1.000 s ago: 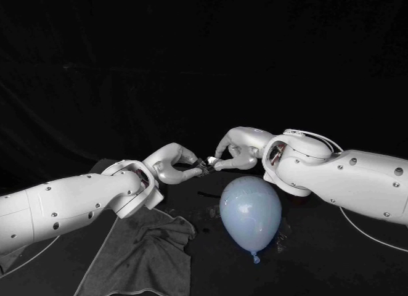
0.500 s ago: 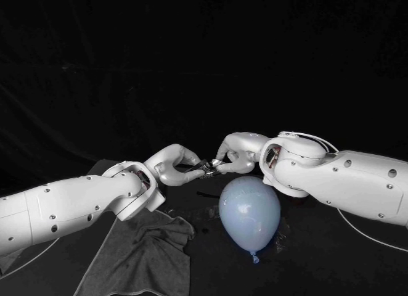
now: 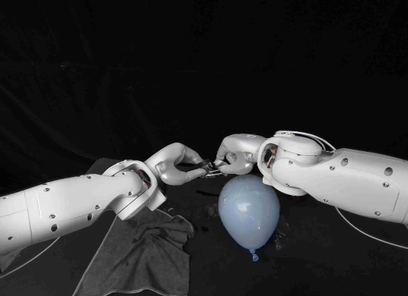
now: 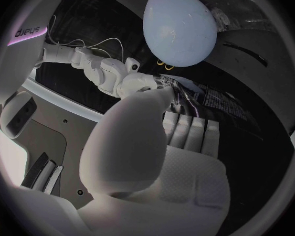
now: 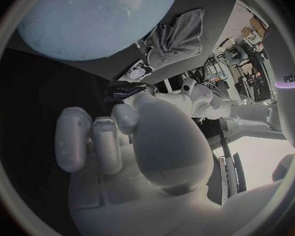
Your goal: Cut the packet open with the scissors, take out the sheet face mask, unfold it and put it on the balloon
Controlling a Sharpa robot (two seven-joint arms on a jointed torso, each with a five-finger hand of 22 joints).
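Observation:
A pale blue balloon (image 3: 249, 209) lies on the black table, knot toward me; it also shows in the left wrist view (image 4: 179, 25) and the right wrist view (image 5: 88, 15). Just beyond its far end my left hand (image 3: 177, 165) and right hand (image 3: 234, 155) meet. Between them they pinch a small dark printed packet (image 3: 209, 167). The packet (image 4: 203, 95) lies across my left fingers (image 4: 187, 128), with the right hand (image 4: 131, 81) gripping its edge. From the right wrist the packet (image 5: 123, 92) sits at my fingertips (image 5: 124, 118), with the left hand (image 5: 190, 97) on its other side.
A crumpled grey towel (image 3: 142, 243) lies on the table under my left forearm, left of the balloon. Yellow ring handles (image 4: 163, 63), likely the scissors, lie on the table behind the balloon. A thin dark item (image 3: 209, 195) rests by the balloon's left side.
My right hand and arm have shifted slightly left toward the left hand, still on the packet. The balloon has stayed where it was. The left arm has barely moved.

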